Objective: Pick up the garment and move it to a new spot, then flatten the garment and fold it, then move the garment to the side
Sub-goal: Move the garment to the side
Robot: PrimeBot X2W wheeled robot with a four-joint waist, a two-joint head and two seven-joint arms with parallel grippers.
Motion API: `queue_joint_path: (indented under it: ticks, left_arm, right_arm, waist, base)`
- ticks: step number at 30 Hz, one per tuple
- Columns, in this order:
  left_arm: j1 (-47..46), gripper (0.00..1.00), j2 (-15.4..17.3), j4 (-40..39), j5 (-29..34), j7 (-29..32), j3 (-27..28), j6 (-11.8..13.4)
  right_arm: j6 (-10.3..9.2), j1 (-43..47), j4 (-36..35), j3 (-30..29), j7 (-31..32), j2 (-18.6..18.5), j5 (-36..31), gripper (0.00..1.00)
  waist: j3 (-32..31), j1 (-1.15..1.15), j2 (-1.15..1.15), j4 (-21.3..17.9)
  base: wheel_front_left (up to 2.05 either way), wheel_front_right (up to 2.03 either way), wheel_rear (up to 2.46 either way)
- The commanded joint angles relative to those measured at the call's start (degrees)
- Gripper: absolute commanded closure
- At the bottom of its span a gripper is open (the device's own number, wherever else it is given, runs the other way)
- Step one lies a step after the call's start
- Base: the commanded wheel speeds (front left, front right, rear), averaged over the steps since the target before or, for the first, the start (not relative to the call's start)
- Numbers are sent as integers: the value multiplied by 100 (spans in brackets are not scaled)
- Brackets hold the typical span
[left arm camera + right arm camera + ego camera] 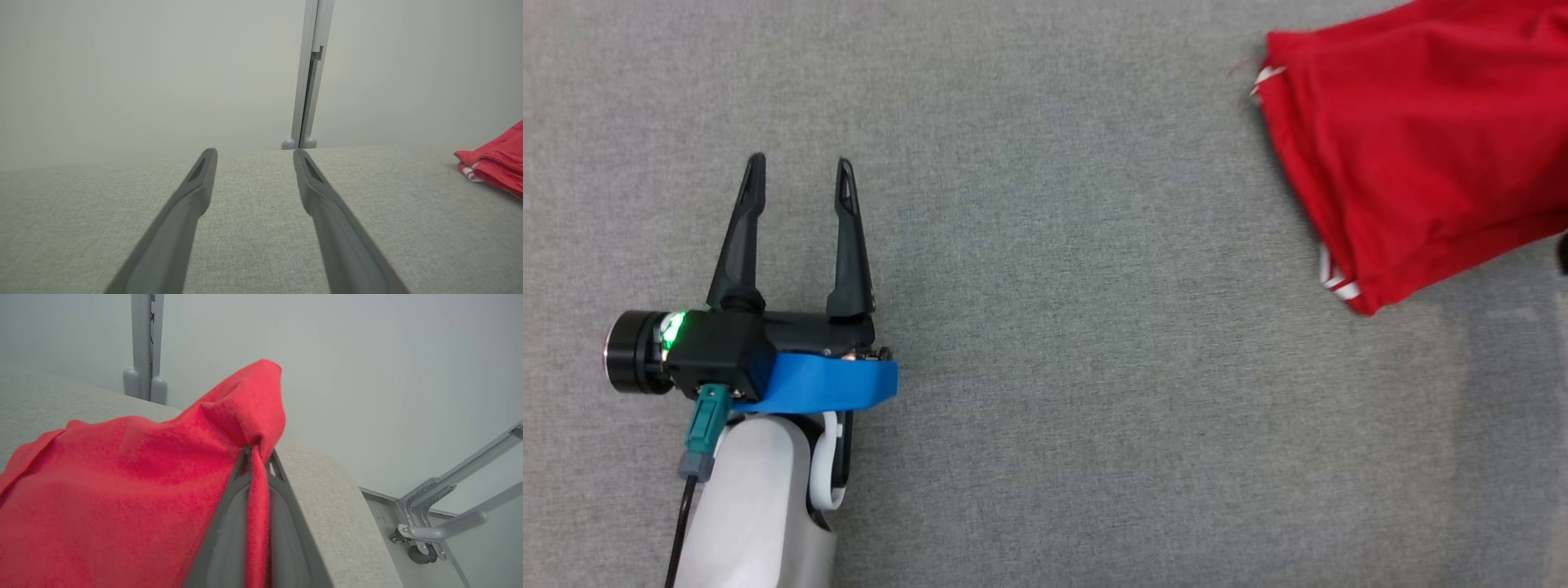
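The garment (pixel 1413 139) is red cloth with white trim, lying folded at the top right of the grey padded table (pixel 1094 327). In the left wrist view its edge (pixel 496 165) shows at the far right. My right gripper (pixel 257 455) is shut on a fold of the garment (pixel 122 477), which bunches up above the two dark fingers and drapes away to the left. My left gripper (pixel 800 175) stands open over bare table at the left, far from the cloth, with nothing between its fingers (pixel 196 188).
The table's rounded corner (pixel 339 506) drops off just right of the right gripper, with grey metal frame legs and a caster (pixel 425 535) on the floor beyond. A pale wall and a grey post (pixel 306 81) stand behind the table's far edge.
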Motion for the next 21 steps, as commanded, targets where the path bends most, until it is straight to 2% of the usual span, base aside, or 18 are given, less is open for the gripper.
queue_joint_path:
  ticks: [1,5,7,14,21]
  left_arm:
    - [-142,0,33,-71,42,-16,-12,-13]
    - [-245,0,42,-149,72,-16,-24,19]
    - [-271,0,40,-166,75,-16,-32,28]
    - [-438,0,24,-209,98,-16,-141,53]
    - [-554,0,10,-230,83,-16,-186,75]
  right_arm:
    - [0,-208,2,3,78,-277,-7,100]
    - [0,-479,86,-55,201,-759,48,100]
    - [0,-541,135,-78,224,-854,71,100]
    - [0,-887,774,-146,362,-1595,171,100]
    - [0,-1241,1427,-26,393,-2001,190,100]
  waist:
    - [182,-1,0,102]
    - [378,-1,0,136]
    - [413,-1,0,141]
    - [639,-1,0,227]
    - [765,-1,0,321]
  base:
    - [0,0,0]
    - [0,0,0]
    - [0,0,0]
    - [0,0,0]
    - [0,0,0]
